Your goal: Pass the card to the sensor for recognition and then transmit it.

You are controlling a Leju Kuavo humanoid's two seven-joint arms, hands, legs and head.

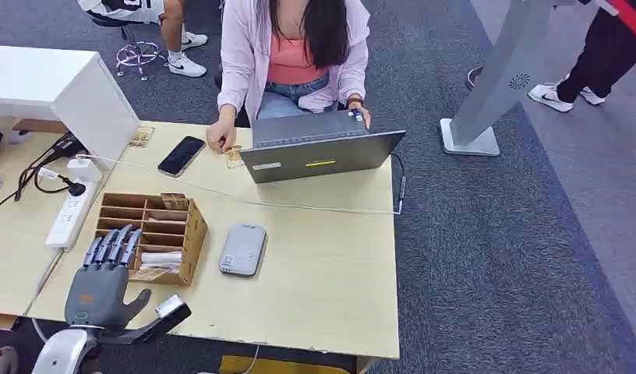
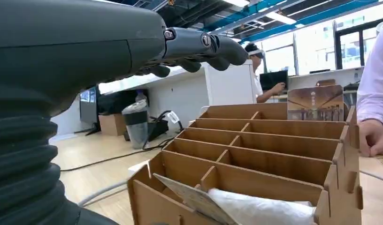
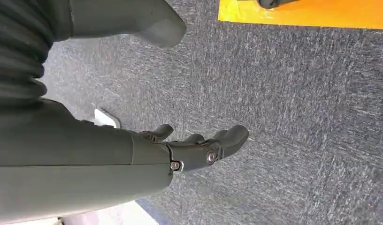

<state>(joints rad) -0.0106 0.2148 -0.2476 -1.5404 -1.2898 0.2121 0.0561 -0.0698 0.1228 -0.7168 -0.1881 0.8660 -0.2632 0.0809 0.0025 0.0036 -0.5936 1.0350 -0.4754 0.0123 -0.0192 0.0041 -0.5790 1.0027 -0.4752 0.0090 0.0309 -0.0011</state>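
Note:
A wooden slotted card rack (image 1: 147, 236) stands on the left of the table. One card (image 1: 173, 201) stands upright in its far row, and a card (image 1: 150, 273) with white paper lies in its near row. In the left wrist view the near card (image 2: 194, 199) leans beside the white paper and the upright card (image 2: 315, 102) stands at the rack's (image 2: 269, 159) far end. My left hand (image 1: 100, 276) hovers flat over the rack's near left corner, fingers (image 2: 199, 47) stretched out, holding nothing. The grey sensor (image 1: 243, 249) lies right of the rack. My right hand (image 3: 194, 145) hangs over the carpet, fingers loosely apart, empty.
A person sits behind an open laptop (image 1: 319, 152) at the table's far edge, one hand by a small card (image 1: 234, 157). A black phone (image 1: 181, 155) lies far left, a thin white cable (image 1: 299, 205) crosses the table, and a power strip (image 1: 72, 214) sits left.

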